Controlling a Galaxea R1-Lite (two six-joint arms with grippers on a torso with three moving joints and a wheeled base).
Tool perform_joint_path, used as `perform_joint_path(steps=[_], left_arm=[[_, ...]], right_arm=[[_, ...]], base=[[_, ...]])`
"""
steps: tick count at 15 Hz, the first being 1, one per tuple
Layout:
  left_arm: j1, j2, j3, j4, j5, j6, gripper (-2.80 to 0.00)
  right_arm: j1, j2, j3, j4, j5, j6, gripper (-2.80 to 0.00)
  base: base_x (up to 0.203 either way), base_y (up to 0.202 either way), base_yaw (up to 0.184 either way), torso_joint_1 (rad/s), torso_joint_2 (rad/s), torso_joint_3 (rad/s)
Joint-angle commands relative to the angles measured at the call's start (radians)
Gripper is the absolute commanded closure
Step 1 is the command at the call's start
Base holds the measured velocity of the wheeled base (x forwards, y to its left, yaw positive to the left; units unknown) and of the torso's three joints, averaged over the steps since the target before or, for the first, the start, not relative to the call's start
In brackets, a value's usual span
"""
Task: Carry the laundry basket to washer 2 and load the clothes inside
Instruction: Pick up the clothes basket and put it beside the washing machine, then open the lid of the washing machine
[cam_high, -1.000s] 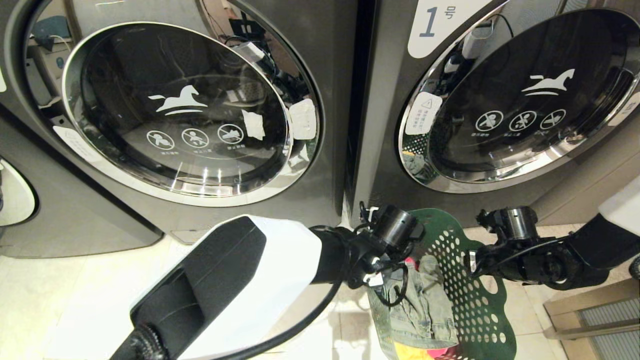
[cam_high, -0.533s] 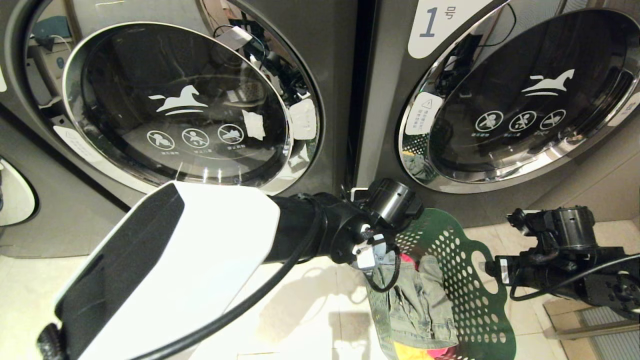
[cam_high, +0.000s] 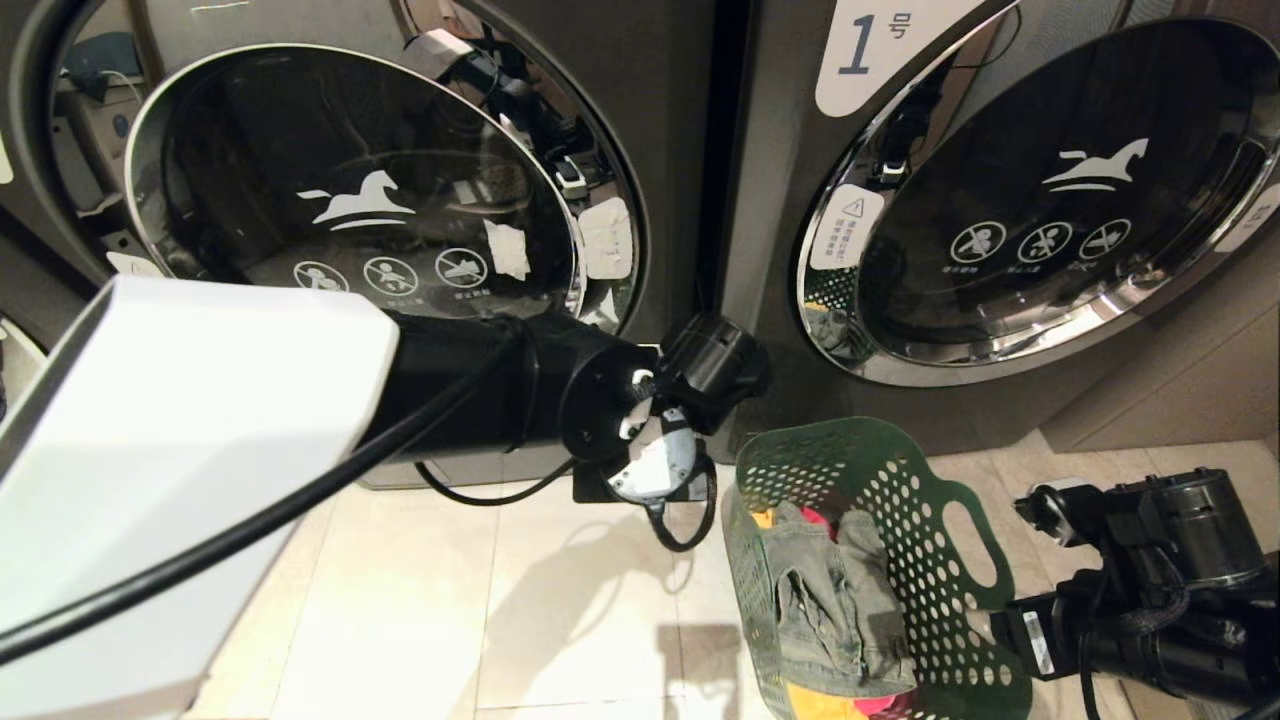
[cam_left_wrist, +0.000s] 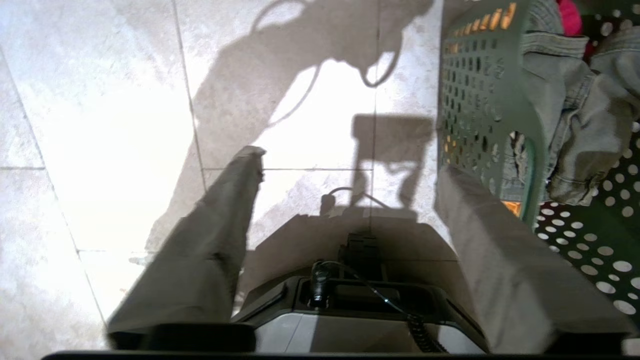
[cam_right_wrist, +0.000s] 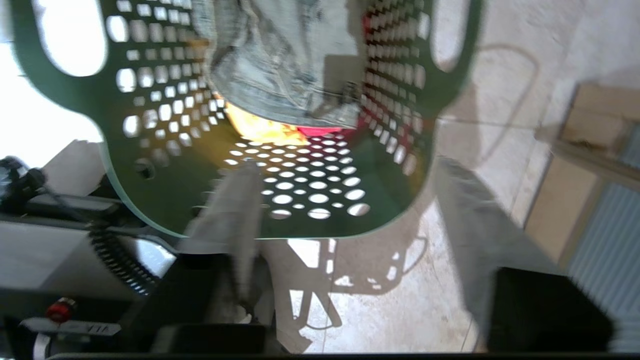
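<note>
The dark green laundry basket (cam_high: 960, 600) stands on the tiled floor before the gap between two grey washers. The clothes lie in it: a grey denim piece (cam_high: 830, 610) on top, with yellow cloth (cam_right_wrist: 260, 127) and red cloth (cam_high: 880, 705) under it. My left gripper (cam_left_wrist: 350, 162) is open over bare floor, one finger close beside the basket's outer wall (cam_left_wrist: 480, 100). My right gripper (cam_right_wrist: 342, 170) is open by the basket's opposite rim (cam_right_wrist: 165, 190) and grips nothing. The left washer (cam_high: 350, 210) shows no numeral, so I cannot tell whether it is washer 2.
The right-hand washer (cam_high: 1050, 200) bears a label with numeral 1. Both round doors are shut. My left arm (cam_high: 480, 385) crosses low in front of the left washer. A wooden-framed panel (cam_right_wrist: 590, 150) stands to the right of the basket. Pale tiled floor (cam_high: 400, 600) lies left of the basket.
Both grippers have come off the basket's handles. The left arm swung left and up towards the left washer, and the right arm drew back up to the right. The basket stayed put.
</note>
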Motion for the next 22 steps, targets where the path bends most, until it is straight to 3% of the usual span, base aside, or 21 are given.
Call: perform_joint_path(steps=[1,7,9,12,14,15,16,18,20,22], left_arm=[[0.029,-0.072,0.055,0.009,0.002,-0.005,0.00],[0.078,-0.289,0.259,0.029,-0.005,-0.011,0.00],[0.134,-0.421,0.401,0.035,0.000,-0.031,0.00],[0.363,-0.604,0.562,0.052,0.003,-0.087,0.00],[0.566,-0.734,0.658,0.065,0.004,-0.097,0.00],[0.644,-0.824,0.732,0.068,0.004,-0.090,0.00],[0.707,-0.911,0.827,0.068,0.005,-0.076,0.00],[0.747,-1.114,1.012,0.066,0.003,-0.014,0.00],[0.725,-1.284,1.212,0.032,-0.004,0.117,0.00],[0.691,-1.385,1.408,-0.095,-0.021,0.279,0.00]], right_arm=[[0.040,-0.003,-0.006,-0.001,-0.001,0.001,0.00],[0.042,-0.086,0.006,-0.001,-0.032,0.004,0.00],[-0.033,-0.143,0.022,-0.003,-0.060,0.018,0.00],[-0.237,-0.234,0.063,-0.005,-0.068,0.024,0.00],[-0.377,-0.342,0.150,-0.004,-0.072,0.011,0.00],[-0.401,-0.404,0.200,-0.004,-0.074,-0.008,0.00],[-0.410,-0.457,0.251,-0.005,-0.075,-0.047,0.00],[-0.376,-0.537,0.329,-0.005,-0.052,-0.144,0.00],[-0.275,-0.584,0.367,0.000,0.057,-0.160,0.00],[-0.264,-0.621,0.424,0.004,0.140,-0.165,0.00]], base=[[0.000,0.000,0.000,0.000,0.00,0.000],[0.000,0.000,0.000,0.000,0.00,0.000],[0.000,0.000,0.000,0.000,0.00,0.000],[0.000,0.000,0.000,0.000,0.00,0.000],[0.000,0.000,0.000,0.000,0.00,0.000],[0.000,0.000,0.000,0.000,0.00,0.000],[0.000,0.000,0.000,0.000,0.00,0.000],[0.000,0.000,0.000,0.000,0.00,0.000],[0.000,0.000,0.000,0.000,0.00,0.000],[0.000,0.000,0.000,0.000,0.00,0.000]])
